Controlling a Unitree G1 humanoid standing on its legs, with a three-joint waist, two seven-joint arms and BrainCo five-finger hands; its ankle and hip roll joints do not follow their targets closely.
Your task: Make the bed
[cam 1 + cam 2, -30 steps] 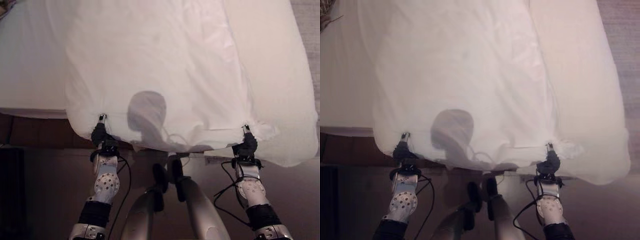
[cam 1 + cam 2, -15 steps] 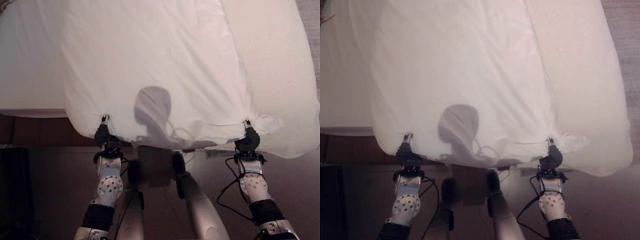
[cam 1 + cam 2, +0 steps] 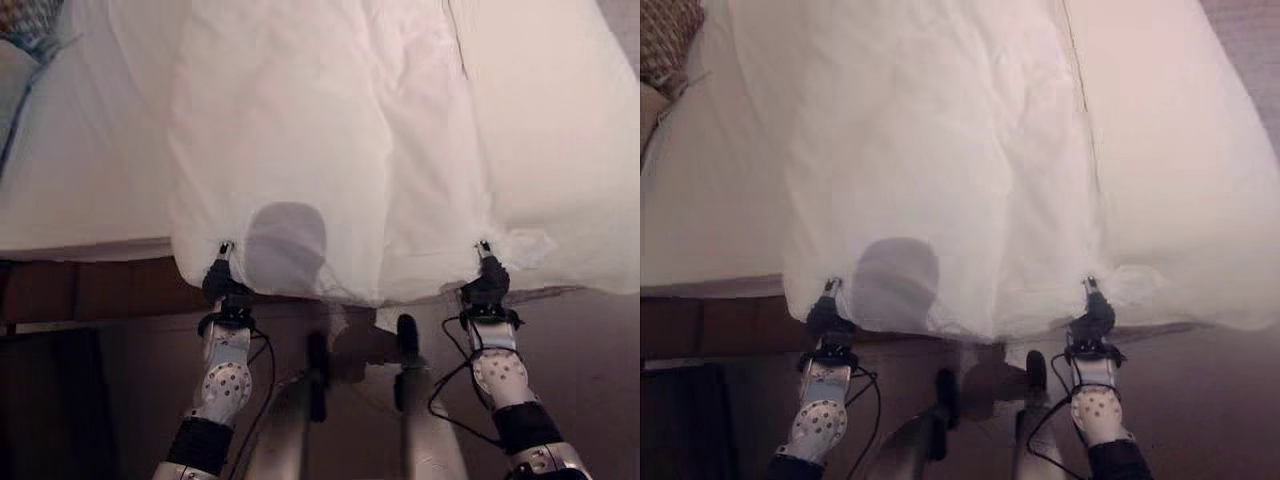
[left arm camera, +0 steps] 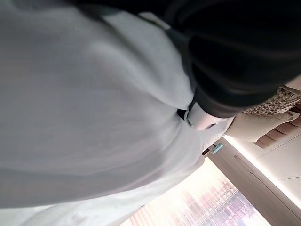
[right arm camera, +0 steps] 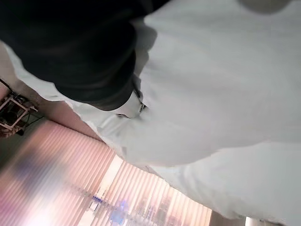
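Both eye views look steeply down from the head onto the bed (image 3: 80, 190) foot, sharing the white duvet (image 3: 940, 160) hem. Each wrist view sits very close against that cloth, facing up along its own robot hand toward slatted blinds (image 5: 70, 188)

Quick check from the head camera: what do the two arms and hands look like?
Both arms are silver-grey, each with a rounded forearm shell dotted with small dark holes and a dark band nearer the elbow. The left hand and right hand sit under dark ribbed covers.
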